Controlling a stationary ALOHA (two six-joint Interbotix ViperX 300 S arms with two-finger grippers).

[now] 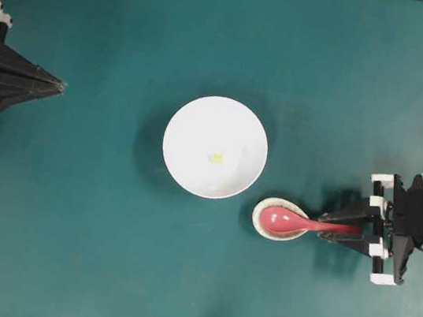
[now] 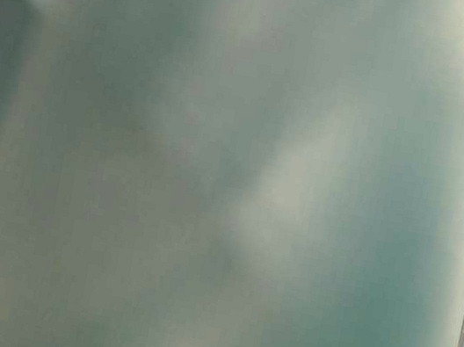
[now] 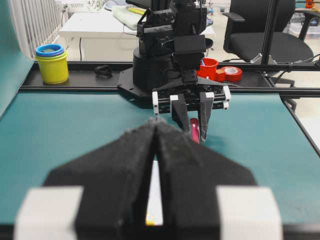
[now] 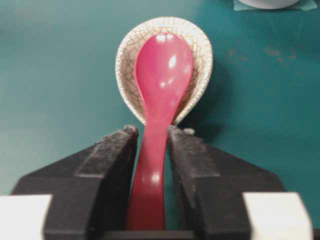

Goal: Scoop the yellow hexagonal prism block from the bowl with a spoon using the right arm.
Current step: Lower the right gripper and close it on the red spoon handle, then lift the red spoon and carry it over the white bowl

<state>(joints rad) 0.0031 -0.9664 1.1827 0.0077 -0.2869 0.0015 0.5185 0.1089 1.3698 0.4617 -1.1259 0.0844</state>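
Observation:
The white bowl (image 1: 196, 128) sits mid-table with the tiny yellow hexagonal prism block (image 1: 216, 158) on its floor. The pink-red spoon (image 1: 282, 219) lies with its scoop in a small crackled off-white dish (image 1: 257, 213) just right of the bowl. My right gripper (image 1: 327, 226) is shut on the spoon's handle; in the right wrist view both fingers press the handle (image 4: 151, 131), and the scoop (image 4: 162, 70) rests in the dish (image 4: 127, 55). My left gripper (image 1: 61, 87) is shut and empty at the far left, pointing toward the bowl (image 3: 155, 195).
In the left wrist view the right arm's base stands across the table, with a yellow cup stack (image 3: 52, 64) and red items (image 3: 220, 70) behind the table's edge. The table-level view is a blur of teal.

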